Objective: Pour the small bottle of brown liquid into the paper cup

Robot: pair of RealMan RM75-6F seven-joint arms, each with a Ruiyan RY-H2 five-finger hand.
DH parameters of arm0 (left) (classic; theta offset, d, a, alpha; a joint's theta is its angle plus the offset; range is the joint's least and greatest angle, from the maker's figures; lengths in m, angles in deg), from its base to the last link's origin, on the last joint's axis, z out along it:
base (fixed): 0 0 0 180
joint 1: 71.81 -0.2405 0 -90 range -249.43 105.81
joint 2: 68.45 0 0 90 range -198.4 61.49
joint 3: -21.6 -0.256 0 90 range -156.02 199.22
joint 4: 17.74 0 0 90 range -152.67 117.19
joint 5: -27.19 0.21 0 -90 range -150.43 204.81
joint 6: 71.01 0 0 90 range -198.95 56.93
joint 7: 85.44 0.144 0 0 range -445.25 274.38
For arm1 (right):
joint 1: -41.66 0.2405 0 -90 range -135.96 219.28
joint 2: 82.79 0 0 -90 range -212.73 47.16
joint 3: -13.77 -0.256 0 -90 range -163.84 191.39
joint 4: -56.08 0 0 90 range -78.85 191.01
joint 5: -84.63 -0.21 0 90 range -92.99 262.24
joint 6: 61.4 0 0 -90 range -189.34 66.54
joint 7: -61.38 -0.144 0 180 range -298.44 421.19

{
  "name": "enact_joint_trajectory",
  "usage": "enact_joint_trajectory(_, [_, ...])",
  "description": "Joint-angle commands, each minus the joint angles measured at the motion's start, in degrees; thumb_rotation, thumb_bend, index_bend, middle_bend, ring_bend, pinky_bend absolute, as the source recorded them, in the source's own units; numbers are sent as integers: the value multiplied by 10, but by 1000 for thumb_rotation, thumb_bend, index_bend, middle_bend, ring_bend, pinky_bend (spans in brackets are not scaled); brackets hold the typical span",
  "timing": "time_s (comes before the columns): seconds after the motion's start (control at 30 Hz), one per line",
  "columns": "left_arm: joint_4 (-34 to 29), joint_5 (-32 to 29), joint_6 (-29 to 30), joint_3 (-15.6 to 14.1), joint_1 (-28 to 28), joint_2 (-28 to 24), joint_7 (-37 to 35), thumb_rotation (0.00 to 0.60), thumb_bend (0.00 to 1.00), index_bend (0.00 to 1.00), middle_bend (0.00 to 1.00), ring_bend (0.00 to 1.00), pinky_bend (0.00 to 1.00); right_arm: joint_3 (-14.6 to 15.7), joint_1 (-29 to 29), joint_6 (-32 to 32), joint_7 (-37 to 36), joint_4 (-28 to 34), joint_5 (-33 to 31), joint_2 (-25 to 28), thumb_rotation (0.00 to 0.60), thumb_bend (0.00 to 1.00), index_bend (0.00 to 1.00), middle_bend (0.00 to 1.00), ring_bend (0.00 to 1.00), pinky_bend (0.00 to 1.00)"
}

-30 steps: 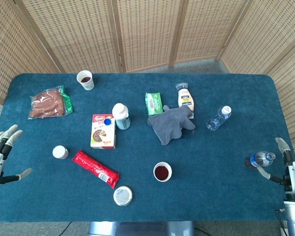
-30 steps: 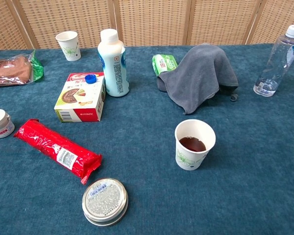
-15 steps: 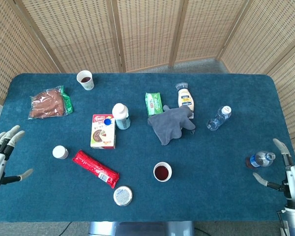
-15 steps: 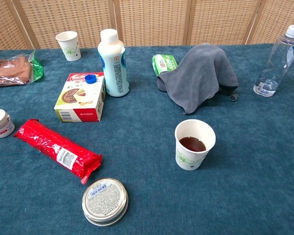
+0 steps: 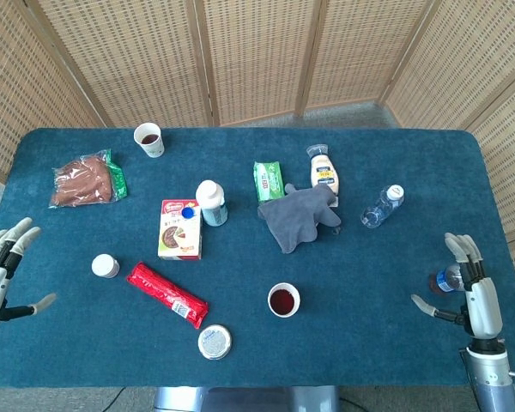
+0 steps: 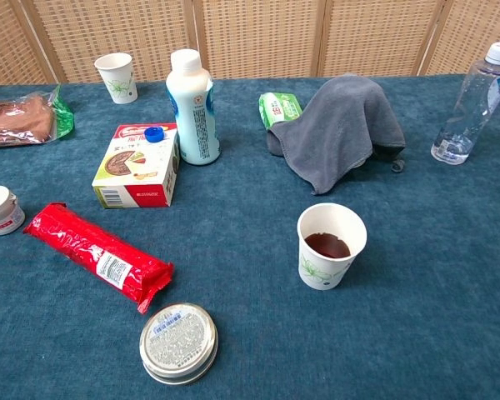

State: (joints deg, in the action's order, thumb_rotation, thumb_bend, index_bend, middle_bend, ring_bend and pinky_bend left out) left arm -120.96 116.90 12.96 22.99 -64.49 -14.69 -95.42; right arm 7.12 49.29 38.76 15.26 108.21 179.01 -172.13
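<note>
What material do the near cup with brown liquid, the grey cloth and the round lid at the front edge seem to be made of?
The cup looks like matte white paper with a printed green leaf and a rolled rim. The grey cloth seems soft fabric, perhaps microfibre, since it drapes in folds. The round lid looks like shiny metal with a paper label, though silver plastic is possible.

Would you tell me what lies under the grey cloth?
The grey cloth drapes over the lower part of a cream squeeze bottle, whose upper part shows; anything else beneath is hidden.
</note>
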Motion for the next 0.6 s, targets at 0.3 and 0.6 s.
enact_joint_trajectory(0.3, [-2,0,0,0,0,2,9,600,193,0,0,0,0,14,16,-23,47,-46,1,-1,491,0,0,0,0,0])
enact_joint_trajectory(0.6, [-4,1,-3,-2,1,4,18,600,193,0,0,0,0,36,20,-63,65,0,0,36,485,0,0,0,0,0])
